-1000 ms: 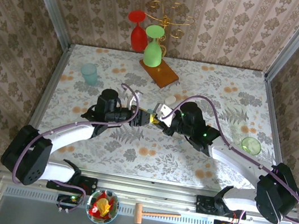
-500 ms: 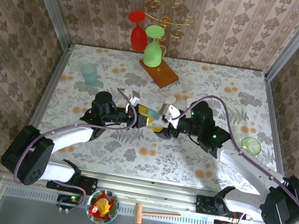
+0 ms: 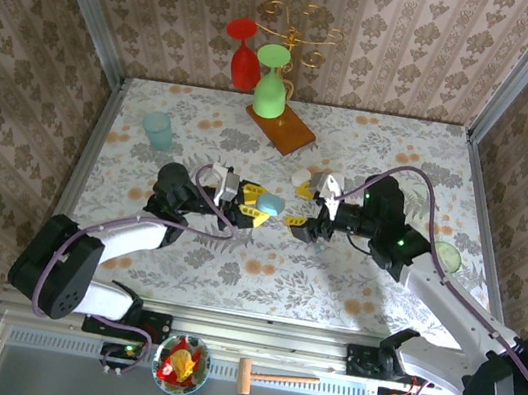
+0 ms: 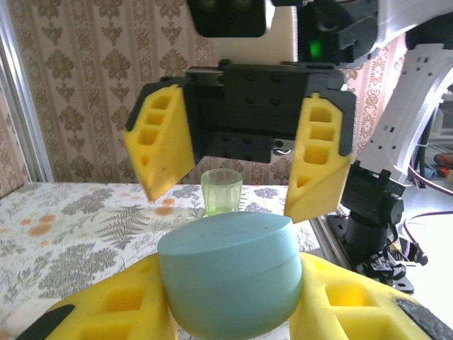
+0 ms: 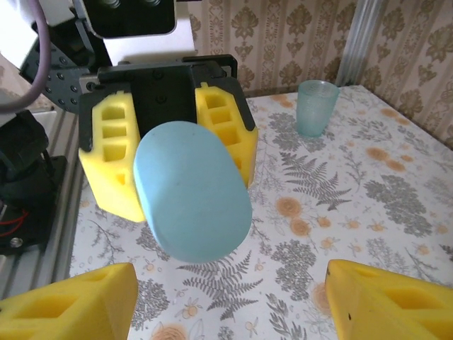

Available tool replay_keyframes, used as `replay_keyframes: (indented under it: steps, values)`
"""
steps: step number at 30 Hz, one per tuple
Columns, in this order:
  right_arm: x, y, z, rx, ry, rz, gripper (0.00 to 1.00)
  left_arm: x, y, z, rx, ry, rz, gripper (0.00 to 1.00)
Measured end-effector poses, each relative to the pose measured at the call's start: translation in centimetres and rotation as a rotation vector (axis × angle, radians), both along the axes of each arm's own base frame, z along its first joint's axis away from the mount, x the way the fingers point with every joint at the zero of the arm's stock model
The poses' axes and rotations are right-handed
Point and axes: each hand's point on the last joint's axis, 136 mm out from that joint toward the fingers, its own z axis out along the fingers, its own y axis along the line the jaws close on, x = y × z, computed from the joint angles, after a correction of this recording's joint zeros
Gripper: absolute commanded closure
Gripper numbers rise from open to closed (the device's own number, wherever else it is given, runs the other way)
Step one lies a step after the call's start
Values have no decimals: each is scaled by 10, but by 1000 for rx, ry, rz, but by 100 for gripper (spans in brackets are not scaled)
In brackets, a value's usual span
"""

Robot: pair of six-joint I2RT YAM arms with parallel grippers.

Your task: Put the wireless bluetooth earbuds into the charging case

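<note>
your left claw (image 3: 254, 205) grips the pale blue case (image 4: 226, 280), which is closed, its inside hidden from you; your right claw (image 3: 300, 209) stands wide open just beside it.

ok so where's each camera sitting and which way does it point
top: above and behind the arms, facing down on the table; left arm and right arm show.
left wrist: on the left arm, facing the open right fingers; left fingers grip the case.
right wrist: on the right arm, facing the left fingers; right fingers at the bottom.
shared: both wrist views show the case.
</note>
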Motion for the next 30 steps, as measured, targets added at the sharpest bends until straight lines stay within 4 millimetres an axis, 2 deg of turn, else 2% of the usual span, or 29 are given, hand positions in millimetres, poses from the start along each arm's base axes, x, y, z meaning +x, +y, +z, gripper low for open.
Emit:
replay_keyframes:
  steps: [4, 9, 16, 19, 22, 24, 26, 30]
  values:
    - [0, 10, 6, 18, 17, 62, 29, -5, -1, 7, -14, -42, -33, 68]
    - [-4, 20, 5, 33, 49, 150, 37, -8, -4, 12, -23, -66, -56, 68]
    - [-9, 28, 2, 42, 79, 232, 66, -5, -4, 13, -25, -66, -47, 67]
    - [-9, 27, 2, 44, 81, 238, 69, -5, -4, 13, -25, -65, -44, 61]
    - [-9, 27, 2, 43, 78, 238, 73, -4, -4, 13, -25, -56, -42, 45]
    - [-6, 26, 1, 37, 73, 220, 77, -4, -5, 13, -25, -47, -42, 37]
    - [-2, 25, 1, 30, 67, 198, 79, -4, -5, 13, -22, -38, -39, 35]
    - [2, 22, -1, 3, 57, 148, 79, 0, -6, 12, -13, -11, -31, 37]
